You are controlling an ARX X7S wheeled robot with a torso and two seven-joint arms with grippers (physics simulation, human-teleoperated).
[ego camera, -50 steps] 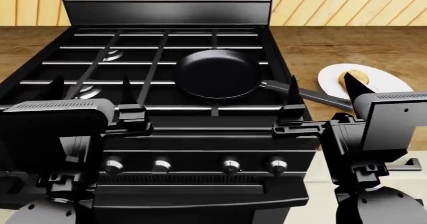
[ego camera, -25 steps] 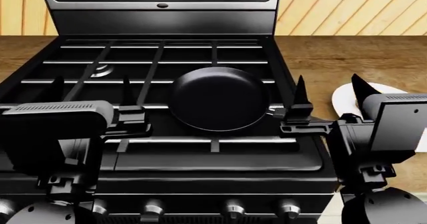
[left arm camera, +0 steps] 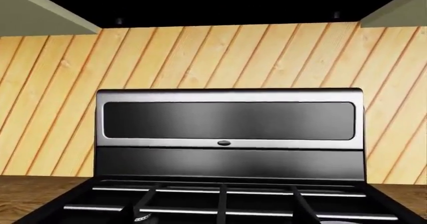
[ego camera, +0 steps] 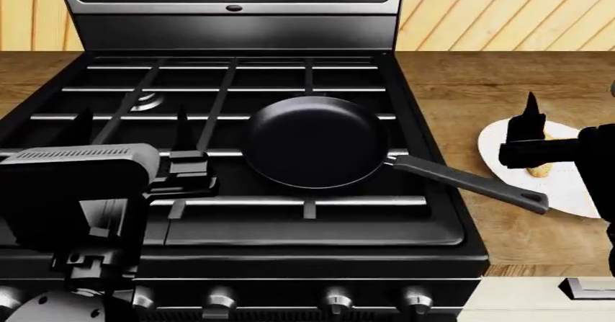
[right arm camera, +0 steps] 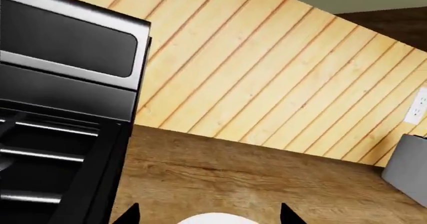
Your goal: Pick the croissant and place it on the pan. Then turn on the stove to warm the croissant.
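Observation:
The black pan [ego camera: 315, 142] sits on the stove [ego camera: 240, 225] grates, its long handle [ego camera: 471, 184] pointing right over the stove's edge. The croissant [ego camera: 540, 169] lies on a white plate [ego camera: 577, 192] on the wooden counter, mostly hidden behind my right gripper [right arm camera: 208, 215]. That gripper hovers over the plate, open, with nothing between its fingers; one finger [ego camera: 528, 117] shows in the head view. My left gripper [ego camera: 132, 131] is open and empty over the stove's front left grates.
Silver knobs [ego camera: 335, 298] line the stove's front. The stove's raised back panel [ego camera: 230, 9] stands against a slatted wood wall. Wooden counter [ego camera: 480, 84] runs on both sides. A grey box [right arm camera: 407, 164] stands at the counter's far right.
My right arm has swung right, off the pan handle and over the plate. A second ago the head view sat further back; it has held still since. The left arm is unmoved.

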